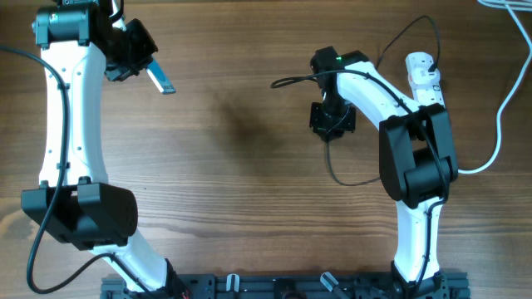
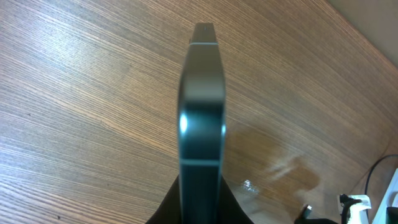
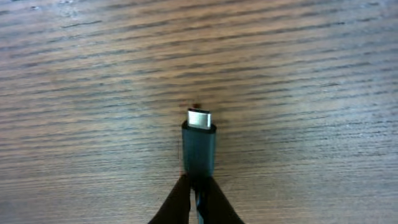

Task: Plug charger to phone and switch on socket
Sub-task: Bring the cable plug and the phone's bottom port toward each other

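My left gripper [image 1: 140, 65] is shut on the phone [image 1: 160, 80] and holds it edge-on above the table at the far left. In the left wrist view the phone's thin dark-teal edge [image 2: 202, 106] rises from the jaws [image 2: 200, 202]; its screen is hidden. My right gripper [image 1: 331, 124] is shut on the charger plug [image 3: 199, 149], whose metal tip [image 3: 199, 118] points away over the bare wood from the jaws [image 3: 198, 199]. The thin black cable [image 1: 391, 41] runs back to the white socket [image 1: 424, 73] at the far right, partly hidden by the right arm.
The socket's thick white cord [image 1: 501, 108] loops along the right edge. A loop of black cable [image 1: 337, 176] lies below the right gripper. Wooden tabletop [image 1: 241, 166] lies between the arms. A dark rail [image 1: 283, 286] runs along the front edge.
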Controlling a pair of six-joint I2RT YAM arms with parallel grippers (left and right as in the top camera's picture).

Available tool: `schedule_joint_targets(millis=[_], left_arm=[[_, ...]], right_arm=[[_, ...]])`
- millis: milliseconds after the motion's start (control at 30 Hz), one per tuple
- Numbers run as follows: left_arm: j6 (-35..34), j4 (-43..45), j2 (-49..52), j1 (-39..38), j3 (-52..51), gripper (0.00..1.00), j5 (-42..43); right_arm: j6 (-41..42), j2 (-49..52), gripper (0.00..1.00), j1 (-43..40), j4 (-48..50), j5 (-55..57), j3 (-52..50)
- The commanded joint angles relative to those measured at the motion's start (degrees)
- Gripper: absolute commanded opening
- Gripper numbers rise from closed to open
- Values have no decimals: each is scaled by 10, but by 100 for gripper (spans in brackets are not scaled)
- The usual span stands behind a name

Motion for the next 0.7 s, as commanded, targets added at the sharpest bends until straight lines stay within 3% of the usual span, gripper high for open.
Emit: schedule_joint_targets(millis=[0, 233, 300, 400, 667], left_arm=[[-6, 3, -4, 1, 1, 4, 8], [-6, 9, -4, 1, 1, 4, 29], [12, 41, -4, 1, 1, 4, 126], [20, 89, -4, 1, 1, 4, 240], [18, 250, -4, 0, 1, 4, 535]], right_arm=[[-1, 13, 4, 1, 2, 5, -15], [-16, 12, 4, 1, 0, -25, -7], [-78, -9, 4, 1, 4, -107, 6], [-111, -57, 4, 1, 9, -145, 6], [-137, -297, 4, 12, 13, -155, 6]])
